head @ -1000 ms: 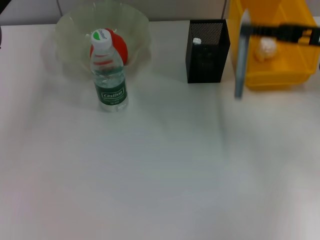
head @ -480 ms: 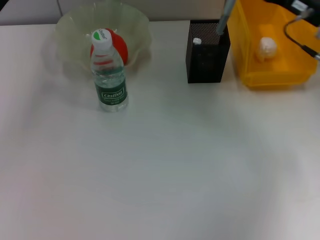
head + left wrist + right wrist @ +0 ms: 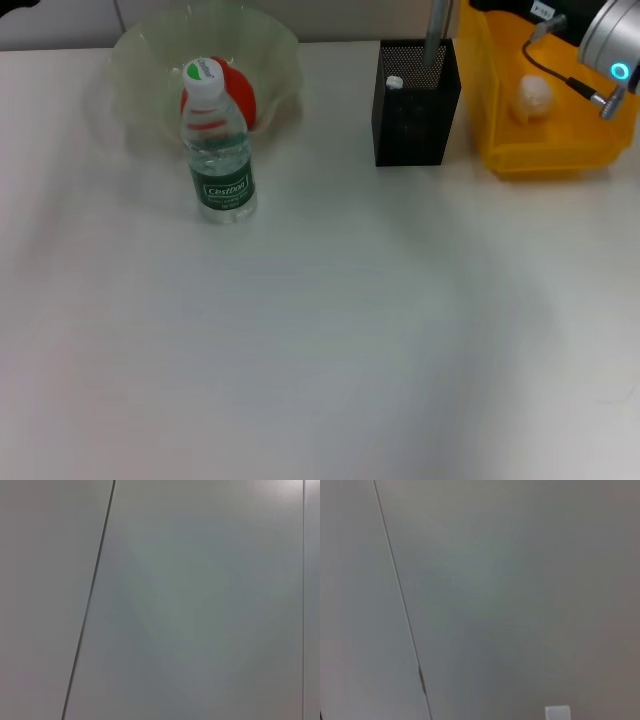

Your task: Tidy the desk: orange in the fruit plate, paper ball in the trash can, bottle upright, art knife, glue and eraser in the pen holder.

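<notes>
The black mesh pen holder (image 3: pixel 415 110) stands at the back, right of centre. A grey art knife (image 3: pixel 435 35) stands upright with its lower end inside the holder's right rear corner. My right arm (image 3: pixel 608 40) reaches in from the far right, and the dark body of my right gripper (image 3: pixel 500 6) shows at the top edge beside the knife. A small white top (image 3: pixel 394 83) pokes up in the holder; I cannot tell what it is. The bottle (image 3: pixel 222 160) stands upright. The orange (image 3: pixel 240 95) lies in the fruit plate (image 3: pixel 150 70). The paper ball (image 3: pixel 533 97) lies in the yellow trash can (image 3: pixel 500 130). The eraser is hidden.
The bottle stands just in front of the fruit plate. The pen holder and the trash can are close together at the back right. White tabletop (image 3: pixel 330 330) stretches across the front. Both wrist views show plain grey panels, the right one also a small white object at its bottom edge.
The art knife swung from hanging in front of the trash can to upright over the pen holder, and its lower end went inside. The right arm moved over to the pen holder.
</notes>
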Robot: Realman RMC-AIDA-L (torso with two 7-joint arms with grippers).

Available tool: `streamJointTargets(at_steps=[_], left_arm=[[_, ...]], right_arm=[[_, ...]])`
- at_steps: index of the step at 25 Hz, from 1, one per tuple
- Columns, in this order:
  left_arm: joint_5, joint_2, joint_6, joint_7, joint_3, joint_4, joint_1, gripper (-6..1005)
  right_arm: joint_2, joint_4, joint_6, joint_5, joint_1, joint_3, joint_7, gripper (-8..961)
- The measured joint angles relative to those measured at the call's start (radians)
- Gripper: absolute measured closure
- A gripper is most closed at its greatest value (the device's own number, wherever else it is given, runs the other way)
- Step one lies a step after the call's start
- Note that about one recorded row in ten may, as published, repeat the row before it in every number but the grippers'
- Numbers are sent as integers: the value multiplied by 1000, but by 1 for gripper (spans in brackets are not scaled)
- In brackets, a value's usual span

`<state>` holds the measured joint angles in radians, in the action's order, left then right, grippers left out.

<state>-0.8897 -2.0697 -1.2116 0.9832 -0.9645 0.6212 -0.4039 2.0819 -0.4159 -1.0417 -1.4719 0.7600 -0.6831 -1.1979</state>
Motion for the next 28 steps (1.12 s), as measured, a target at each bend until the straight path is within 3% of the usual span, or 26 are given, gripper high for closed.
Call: streamJointTargets(at_steps=[7,14,18,21,23,25,27,28], left_arm=[[0,0,4,0,0,-2,-3,269],[4,0,-8,7,0,-1,-8,269],[31,1,-48,15,0,-1,1,269],[36,5,-67,38,0,1,8,269],[35,13,-100,73,0,5,13,269],[20,37,-176,126,-3,7,16,269],[-18,80,-268,199,-8,8,11,269],[-62,115,-329,278,-8,10,0,269]], right_arm=[[1,1,50,6,-2,-114,8,754],[2,-4,23,10,-29,-118,2,718],[3,-20,-60,35,-62,-112,-1,698],[1,-52,-119,56,-84,-116,-19,571],[-2,-98,-179,61,-103,-121,-66,486],[-10,-173,-257,45,-121,-133,-160,458],[-30,-249,-336,4,-132,-158,-268,430],[-51,-308,-414,-26,-136,-178,-356,416]])
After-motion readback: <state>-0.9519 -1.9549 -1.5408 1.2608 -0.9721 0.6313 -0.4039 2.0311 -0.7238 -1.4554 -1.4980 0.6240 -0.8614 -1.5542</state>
